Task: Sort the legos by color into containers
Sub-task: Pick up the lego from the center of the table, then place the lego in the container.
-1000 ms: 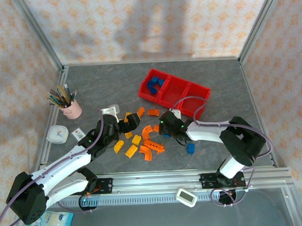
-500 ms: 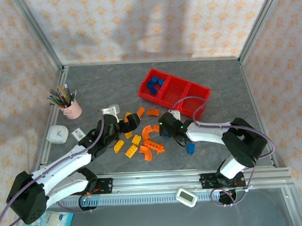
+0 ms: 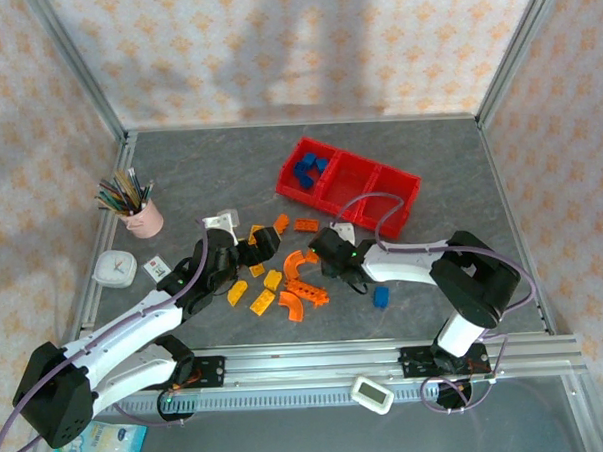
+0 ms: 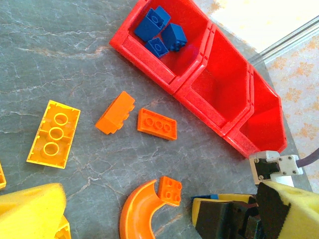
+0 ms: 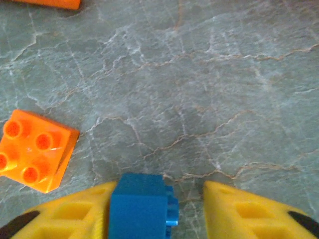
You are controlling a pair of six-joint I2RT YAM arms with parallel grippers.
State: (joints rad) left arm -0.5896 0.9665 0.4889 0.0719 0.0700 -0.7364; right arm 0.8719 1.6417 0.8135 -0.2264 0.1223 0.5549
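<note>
Top view: my right claw (image 3: 329, 261) is hanging low over the table on the near side of the red tray (image 3: 315, 200), a little apart from its middle compartment, at the edge of the orange legos (image 3: 304, 291). The piece under it is too hidden here to make out. My left claw (image 3: 251, 250) is sitting farther from the tray, to its left.

Left wrist view: blue legos (image 4: 162, 32) are already lying in the tray's end compartment. That is where I am judging my piece belongs. The left claw's fingers (image 4: 30, 211) are standing wide apart and holding nothing.

Right wrist view: the blue brick (image 5: 139, 206) is sitting on the table between my pads. It is pressing against one pad, and a clear gap is showing to the other. So the claw is standing part-open around it and not yet gripping.

I am expecting the brick to be light, rigid and slick, likely to twist or pop out under an uneven squeeze. I am planning to take it across its studded face and its underside. An orange square brick (image 5: 35, 149) is lying just beside it, clear of my pads.
</note>
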